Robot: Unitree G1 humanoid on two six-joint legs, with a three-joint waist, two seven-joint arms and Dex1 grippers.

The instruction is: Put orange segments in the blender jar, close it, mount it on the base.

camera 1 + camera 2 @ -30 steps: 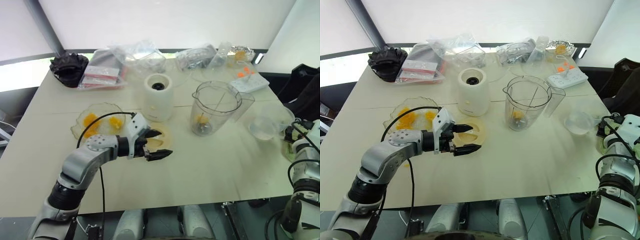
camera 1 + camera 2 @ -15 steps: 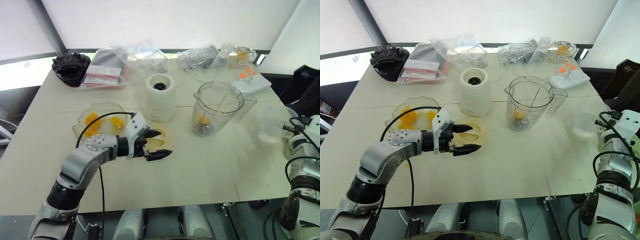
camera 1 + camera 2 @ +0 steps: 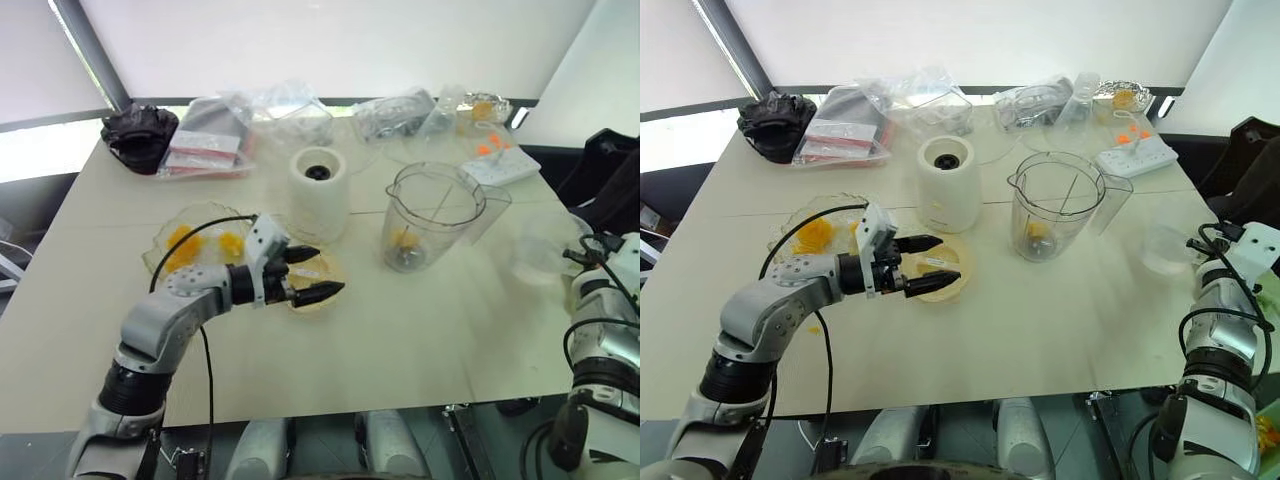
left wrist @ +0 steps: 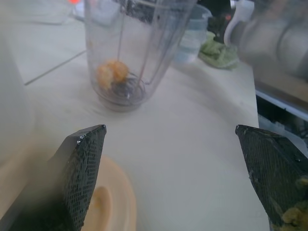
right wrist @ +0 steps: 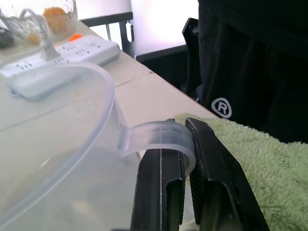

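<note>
Low at center-left, the left gripper hovers with fingers spread wide over the cream-yellow lid. At the right edge, the right gripper pinches the handle of a clear plastic jug. Mid-frame stands the blender jar, an orange segment at its blades. The base sits left of it, and the glass bowl of orange segments lies at far left.
</note>
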